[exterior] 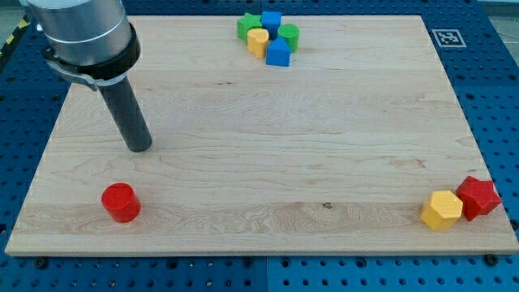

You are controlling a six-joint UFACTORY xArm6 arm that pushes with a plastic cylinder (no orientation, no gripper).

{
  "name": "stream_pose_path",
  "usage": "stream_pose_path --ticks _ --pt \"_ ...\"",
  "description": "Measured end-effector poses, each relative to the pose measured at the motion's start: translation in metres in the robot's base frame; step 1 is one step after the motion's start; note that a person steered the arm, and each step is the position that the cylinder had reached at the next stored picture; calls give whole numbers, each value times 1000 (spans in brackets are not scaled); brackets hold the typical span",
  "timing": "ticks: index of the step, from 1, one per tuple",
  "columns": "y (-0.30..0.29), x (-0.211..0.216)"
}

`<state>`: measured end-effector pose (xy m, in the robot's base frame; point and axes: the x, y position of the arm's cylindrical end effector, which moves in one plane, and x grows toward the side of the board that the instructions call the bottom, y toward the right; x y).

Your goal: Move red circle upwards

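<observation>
The red circle (pixel 121 202), a short red cylinder, stands on the wooden board (pixel 259 146) near the view's bottom left. My tip (pixel 140 148) rests on the board above and slightly right of the red circle, apart from it by about a block's width. The dark rod rises from the tip toward the view's top left.
A cluster at the view's top holds a green block (pixel 247 25), a blue block (pixel 271 21), a yellow block (pixel 258 40), another blue block (pixel 278 53) and a green block (pixel 289 34). A yellow hexagon (pixel 442 210) and a red star-like block (pixel 478 197) touch at the bottom right.
</observation>
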<state>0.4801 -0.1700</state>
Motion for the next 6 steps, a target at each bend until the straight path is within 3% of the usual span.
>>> stream_pose_path --ticks 2,4,6 --pt "-53 -18" --pt "-80 69" --pt "-52 138"
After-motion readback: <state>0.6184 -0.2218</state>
